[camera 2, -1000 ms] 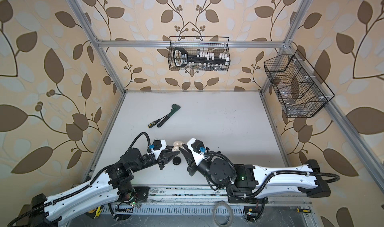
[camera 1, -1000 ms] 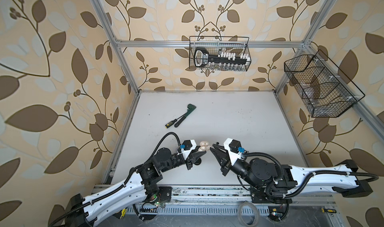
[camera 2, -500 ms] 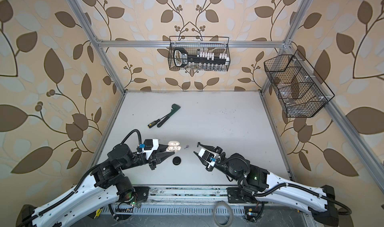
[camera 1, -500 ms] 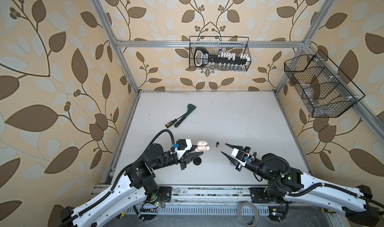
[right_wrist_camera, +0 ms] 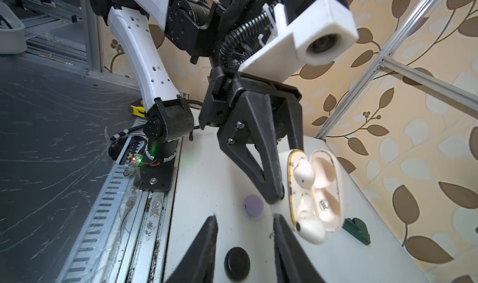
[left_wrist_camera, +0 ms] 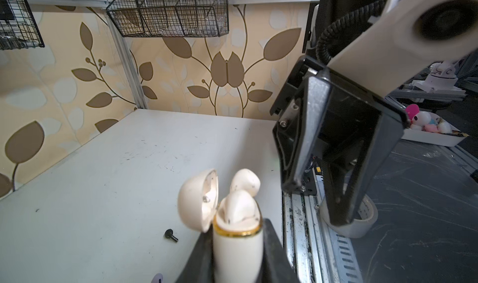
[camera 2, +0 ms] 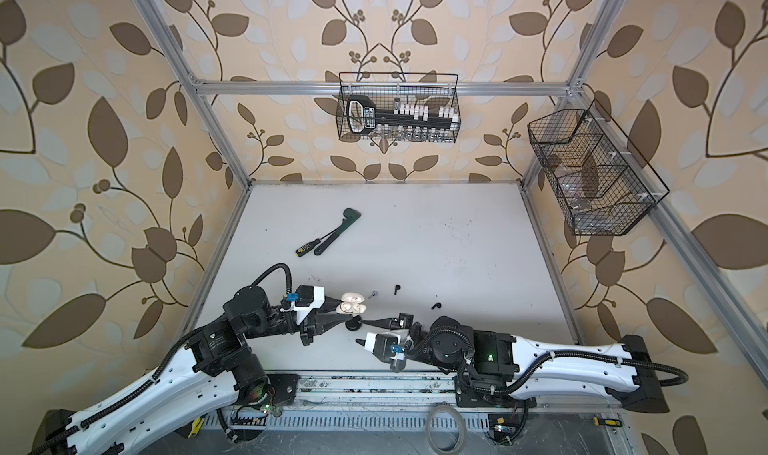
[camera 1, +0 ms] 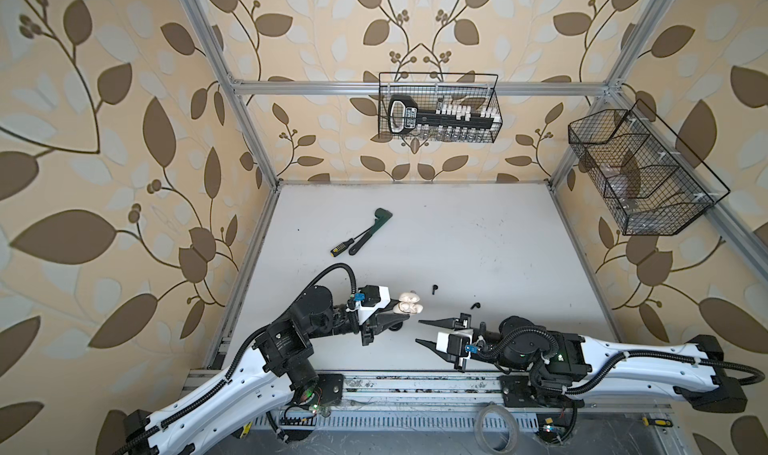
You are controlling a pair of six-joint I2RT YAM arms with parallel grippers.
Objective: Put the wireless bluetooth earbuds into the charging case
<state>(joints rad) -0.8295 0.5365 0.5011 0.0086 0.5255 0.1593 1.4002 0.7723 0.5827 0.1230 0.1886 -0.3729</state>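
Cream charging case, lid open with two cream earbuds seated, was pinched in my left gripper near the front edge of the table, presumably presenting it to my right gripper, spread and empty; black earbuds lay loose beyond.

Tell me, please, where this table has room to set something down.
Bare: far right of the table, from the green wrench to the right wall. Crowded: near middle, where the left gripper holds the cream case beside the right gripper and black earbuds.
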